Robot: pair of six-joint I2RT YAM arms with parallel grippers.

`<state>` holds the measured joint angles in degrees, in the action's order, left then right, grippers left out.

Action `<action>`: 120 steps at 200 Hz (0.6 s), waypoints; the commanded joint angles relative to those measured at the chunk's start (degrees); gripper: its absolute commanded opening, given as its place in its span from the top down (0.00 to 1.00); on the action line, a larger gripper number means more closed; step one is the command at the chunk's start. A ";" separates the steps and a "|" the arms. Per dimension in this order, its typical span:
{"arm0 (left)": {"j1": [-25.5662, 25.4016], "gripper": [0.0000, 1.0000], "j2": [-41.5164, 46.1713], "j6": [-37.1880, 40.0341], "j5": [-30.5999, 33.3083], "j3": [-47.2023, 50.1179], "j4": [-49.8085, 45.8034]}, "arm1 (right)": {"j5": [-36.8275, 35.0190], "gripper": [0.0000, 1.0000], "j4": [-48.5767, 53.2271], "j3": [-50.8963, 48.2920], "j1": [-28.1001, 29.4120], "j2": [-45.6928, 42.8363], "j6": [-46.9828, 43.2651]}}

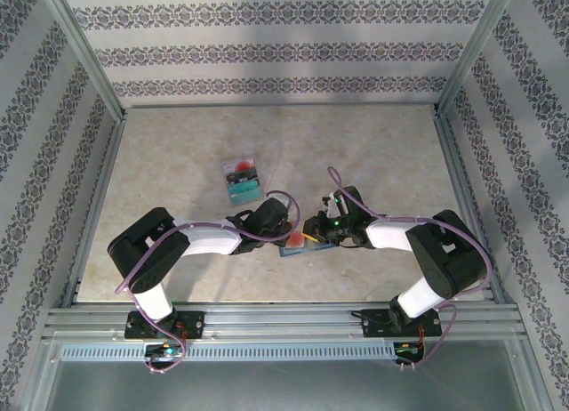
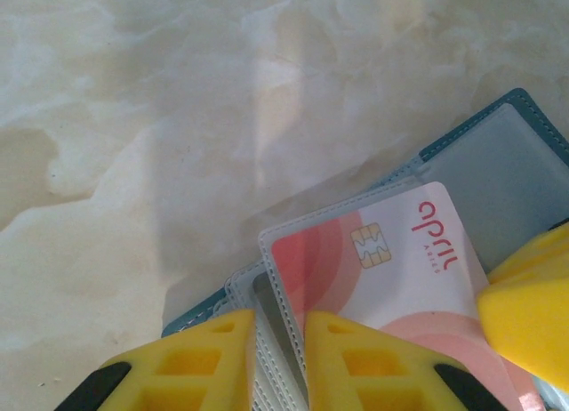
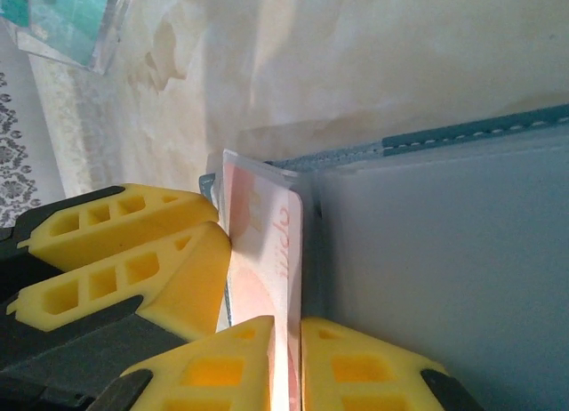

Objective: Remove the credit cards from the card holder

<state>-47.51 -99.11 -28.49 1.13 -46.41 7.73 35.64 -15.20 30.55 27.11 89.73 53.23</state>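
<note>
1. The card holder (image 2: 498, 171) lies open on the marble table (image 2: 133, 117), at the lower right of the left wrist view. In the top view it sits at centre frame, under both wrists.
2. A pink-and-white card (image 2: 400, 269) stands partly out of its clear pocket (image 2: 267, 251), with its chip showing.
3. The right gripper (image 3: 286, 333) has narrow jaws still part open around that card, which is seen edge-on at the bottom of the right wrist view.
4. The left gripper (image 2: 277, 326) also has narrow jaws. The holder's stitched edge lies between them, but it is not yet clamping the holder.
5. A white card with a red circle (image 1: 238, 170) and a teal card (image 1: 242, 192) lie up and left of centre in the top view, well apart from the holder.
6. Risk: the pinch may take only a thin strip of the card, so a skewed pull could let it slip free.
7. Risk: friction in the pocket could drag the soft holder along if the left hold is slight.
8. Risk: the fingers of the 2 grippers sit just beside each other, and a small drift could knock them together.
</note>
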 commanded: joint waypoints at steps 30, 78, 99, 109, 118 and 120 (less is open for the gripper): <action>0.51 0.79 0.24 0.63 -0.64 1.53 -2.26 | 3.05 0.85 -6.95 -0.31 -0.48 -1.49 1.79; 0.51 0.79 1.07 0.54 -0.86 2.45 -2.58 | 1.33 0.84 -7.03 -0.93 -0.83 -2.01 1.03; 0.48 0.79 1.38 0.50 -0.77 2.80 -2.80 | 0.75 0.83 -6.95 -0.93 -0.84 -2.11 0.67; 0.53 0.79 1.46 0.29 -0.77 2.93 -2.72 | 0.92 0.83 -7.03 -0.75 -0.86 -1.85 0.64; 0.55 0.79 1.46 0.35 -0.83 2.93 -2.62 | 0.93 0.86 -7.19 -0.66 -0.83 -1.62 0.68; 0.50 0.79 1.46 0.23 -0.85 2.85 -2.58 | 0.99 0.86 -7.20 -0.73 -0.83 -1.59 0.70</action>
<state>-47.51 -98.13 -28.51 1.43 -45.21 7.99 36.07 -19.18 29.82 26.72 89.08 54.24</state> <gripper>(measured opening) 0.207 0.162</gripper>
